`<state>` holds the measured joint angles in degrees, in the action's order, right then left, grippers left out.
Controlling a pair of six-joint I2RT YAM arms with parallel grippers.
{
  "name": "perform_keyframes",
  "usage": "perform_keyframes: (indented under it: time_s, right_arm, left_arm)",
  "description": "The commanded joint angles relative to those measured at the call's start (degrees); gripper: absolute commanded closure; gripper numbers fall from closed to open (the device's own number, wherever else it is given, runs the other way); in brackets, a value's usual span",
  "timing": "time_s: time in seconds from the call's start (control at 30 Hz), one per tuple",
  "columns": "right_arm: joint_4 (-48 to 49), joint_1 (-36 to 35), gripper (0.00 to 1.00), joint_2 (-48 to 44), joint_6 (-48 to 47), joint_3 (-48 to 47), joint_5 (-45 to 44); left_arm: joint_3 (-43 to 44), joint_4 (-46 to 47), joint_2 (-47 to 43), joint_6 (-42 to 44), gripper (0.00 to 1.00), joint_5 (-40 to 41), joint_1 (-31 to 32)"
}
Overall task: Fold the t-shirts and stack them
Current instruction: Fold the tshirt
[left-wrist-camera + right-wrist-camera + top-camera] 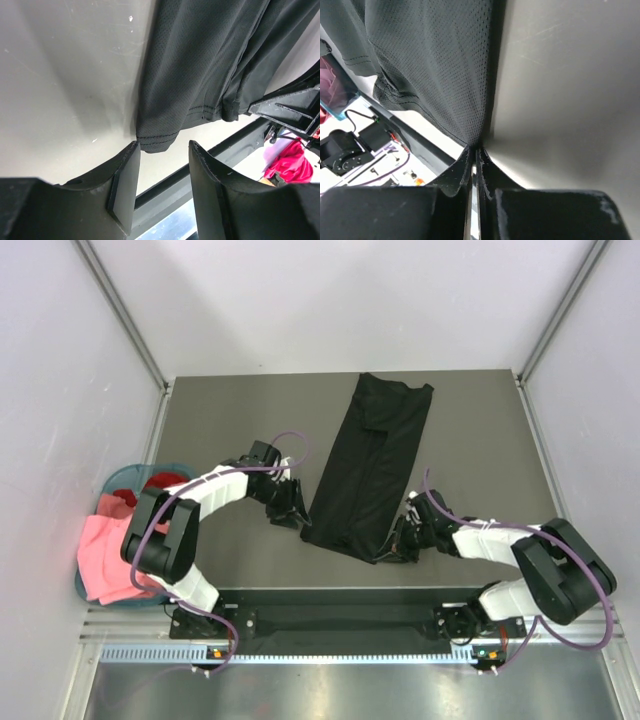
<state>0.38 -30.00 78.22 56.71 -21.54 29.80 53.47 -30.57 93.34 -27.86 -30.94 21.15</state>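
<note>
The black t-shirt [370,465] lies folded into a long strip on the dark table [220,420], running from the far middle toward the near edge. My left gripper [295,512] is open, with the shirt's near-left hem corner [156,142] just ahead of the gap between its fingers [164,147]. My right gripper [392,545] is shut on the shirt's near-right edge [435,65], the cloth pinched at its fingertips [475,150]. A pink t-shirt [105,560] and a red one [160,483] lie in the teal basket at the left.
The round teal basket [112,480] stands off the table's left edge. Grey walls enclose the table on the left, right and far sides. The table's near edge and a metal rail [330,600] run close behind both grippers. The other arm's gripper [290,107] shows in the left wrist view.
</note>
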Motion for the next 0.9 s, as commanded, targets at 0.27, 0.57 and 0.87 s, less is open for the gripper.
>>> perform_keyframes:
  time_s: [0.27, 0.57, 0.87]
  right_arm:
    - [-2.14, -0.68, 1.0, -6.32, -1.86, 1.15, -2.91]
    - [-0.82, -0.68, 1.0, -5.7, -2.13, 1.76, -1.59]
    - [-0.91, -0.59, 1.0, -6.5, -2.39, 2.2, -1.41]
  left_arm:
    - [0.58, -0.63, 5.62, 1.23, 0.55, -5.89, -0.23]
    - [-0.74, -0.36, 7.21, -0.01, 0.62, -4.58, -0.23]
    - [-0.39, -4.33, 4.74, 2.2, 0.55, 0.36, -0.23]
